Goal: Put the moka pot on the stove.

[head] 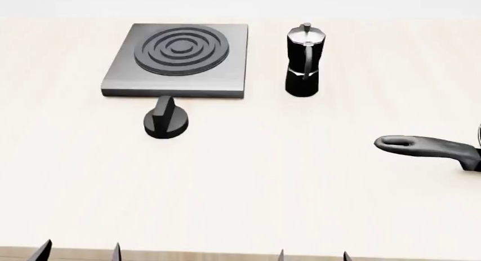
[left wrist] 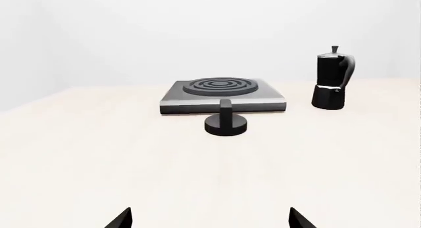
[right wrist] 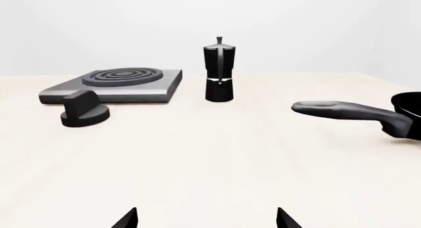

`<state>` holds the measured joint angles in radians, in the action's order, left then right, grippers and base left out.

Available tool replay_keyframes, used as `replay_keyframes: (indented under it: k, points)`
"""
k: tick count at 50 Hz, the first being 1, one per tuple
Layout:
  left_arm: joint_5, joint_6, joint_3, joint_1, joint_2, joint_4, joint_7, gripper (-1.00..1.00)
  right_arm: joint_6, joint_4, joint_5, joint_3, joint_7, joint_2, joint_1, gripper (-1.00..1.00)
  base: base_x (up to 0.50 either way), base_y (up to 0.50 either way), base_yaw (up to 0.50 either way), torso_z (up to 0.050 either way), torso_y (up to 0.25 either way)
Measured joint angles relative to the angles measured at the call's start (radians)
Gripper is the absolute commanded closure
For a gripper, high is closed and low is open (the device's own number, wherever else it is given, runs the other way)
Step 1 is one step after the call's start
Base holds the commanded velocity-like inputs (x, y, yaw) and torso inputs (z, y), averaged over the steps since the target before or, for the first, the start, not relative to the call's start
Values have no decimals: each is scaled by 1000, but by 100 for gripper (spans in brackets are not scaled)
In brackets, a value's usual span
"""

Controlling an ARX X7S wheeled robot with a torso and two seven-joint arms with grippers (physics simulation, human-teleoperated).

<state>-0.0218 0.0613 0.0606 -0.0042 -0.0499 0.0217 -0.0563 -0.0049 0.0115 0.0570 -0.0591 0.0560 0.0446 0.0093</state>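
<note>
The pot (head: 304, 61) is seen upright on the table (head: 248, 187), just beside the stove (head: 179, 59) at its right, not touching it. A knob (head: 165, 120) is placed near the stove's front edge. A pan handle (head: 424, 148) is seen at the right. Both the left gripper (head: 79, 252) and the right gripper (head: 312, 255) are held wide apart at the table's near edge, with nothing grasped.
</note>
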Motion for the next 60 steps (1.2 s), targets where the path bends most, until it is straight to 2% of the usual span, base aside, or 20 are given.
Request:
replay_keyframes:
  k: [37, 60]
  points:
    - [-25, 168, 66, -10, -52, 62, -43, -100, 34, -133, 24, -59, 75, 65, -18, -100, 5, 0, 0, 0, 0]
    - [-32, 202, 97, -16, -76, 75, -62, -100, 31, -141, 33, -94, 97, 86, -10, -100, 228, 0, 0, 0, 0]
